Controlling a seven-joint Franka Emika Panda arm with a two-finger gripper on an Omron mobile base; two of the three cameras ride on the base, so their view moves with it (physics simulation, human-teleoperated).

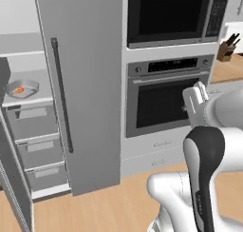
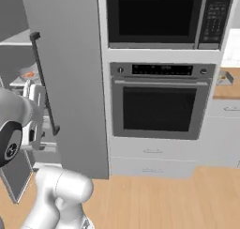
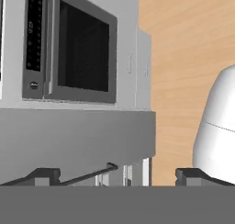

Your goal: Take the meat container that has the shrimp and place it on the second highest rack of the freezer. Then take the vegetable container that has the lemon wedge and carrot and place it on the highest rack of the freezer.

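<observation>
Freezer: tall narrow grey freezer cabinet (image 1: 83, 83) with a long dark vertical bar handle (image 1: 61, 95); its left compartment stands open, flat grey shelves above, drawers below
Shrimp container: shallow round pale container (image 1: 22, 88) holding a small curled orange-pink shrimp (image 1: 18, 90); it rests on a grey shelf inside the freezer, left of the bar handle, just above the drawers; that looks like the second highest rack, so the first half seems done
Vegetable container: lemon wedge and carrot sit on the wooden counter right of the wall oven, only partly in view
Gripper: white two-finger gripper (image 3: 117, 176) held sideways in front of the black-fronted wall oven (image 1: 168, 100), right of the freezer; dark fingertips (image 3: 43, 175) spread wide, nothing between them
Doing it well: keep the arm tucked clear of the freezer door; get the vegetable container fully in view before reaching
</observation>
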